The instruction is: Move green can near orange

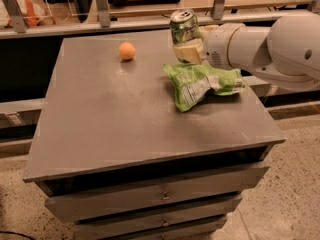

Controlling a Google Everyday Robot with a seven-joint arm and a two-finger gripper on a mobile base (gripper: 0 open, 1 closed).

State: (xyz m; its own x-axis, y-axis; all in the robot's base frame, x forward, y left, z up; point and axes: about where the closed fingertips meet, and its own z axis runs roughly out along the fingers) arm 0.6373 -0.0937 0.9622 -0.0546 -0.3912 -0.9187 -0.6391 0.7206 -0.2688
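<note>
**A:** When you looked across the bench (pixel 125 134), where was the green can (pixel 183 24)?

**B:** It was up at the far edge, right of the middle. It stood upright in the air, with its silver top and pull tab showing. The pincer (pixel 187 45) was clenched on it, grasping the green can low on its body. One cream finger (pixel 189 53) hid the can's base. The can looked raised off the bench top rather than standing on it.

**A:** And the orange (pixel 127 50)?

**B:** The orange sat on the bench to the left of the can, toward the far side. It was well apart from the can and touched nothing.

**A:** What else lay there?

**B:** A light-green chip bag (pixel 200 84) lay crumpled on the right half of the bench, just in front of the pincer and nearer the camera than the can. The white arm (pixel 260 44) reached in from the right edge, above the bag. Below the top, the bench front showed drawers (pixel 160 196) with small handles.
</note>
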